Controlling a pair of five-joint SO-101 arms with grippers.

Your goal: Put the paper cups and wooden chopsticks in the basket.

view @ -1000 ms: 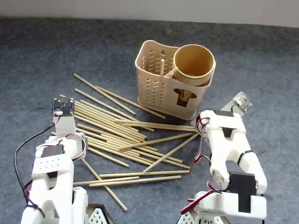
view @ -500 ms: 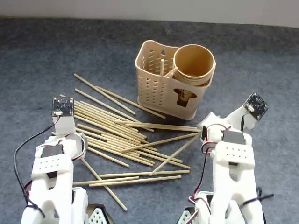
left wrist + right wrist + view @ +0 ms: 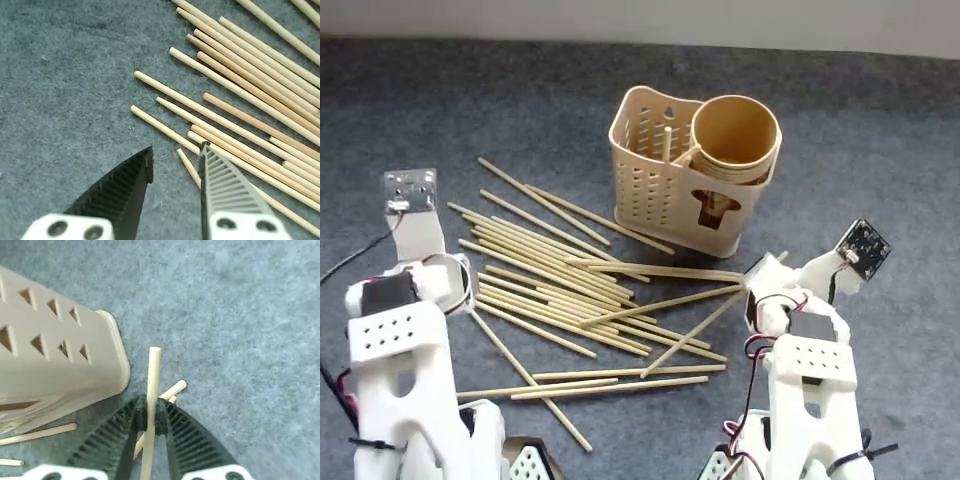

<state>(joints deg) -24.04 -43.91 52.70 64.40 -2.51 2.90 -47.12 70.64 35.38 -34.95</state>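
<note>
A beige slotted basket stands at the back centre with stacked paper cups in its right compartment and one chopstick upright in the left. Many wooden chopsticks lie scattered on the grey cloth in front of it. My right gripper is shut on one chopstick, whose end sticks out past the jaws beside the basket's corner. My left gripper is open just above the left ends of the chopsticks, with one stick's tip between its fingers.
The grey cloth covers the whole table, with bare room to the left of, behind and to the right of the basket. Both white arms rise from the front edge, on either side of the pile.
The left arm has swung left and further out, to the pile's left edge. The right arm's wrist turned to the right a second ago and has risen a little since.
</note>
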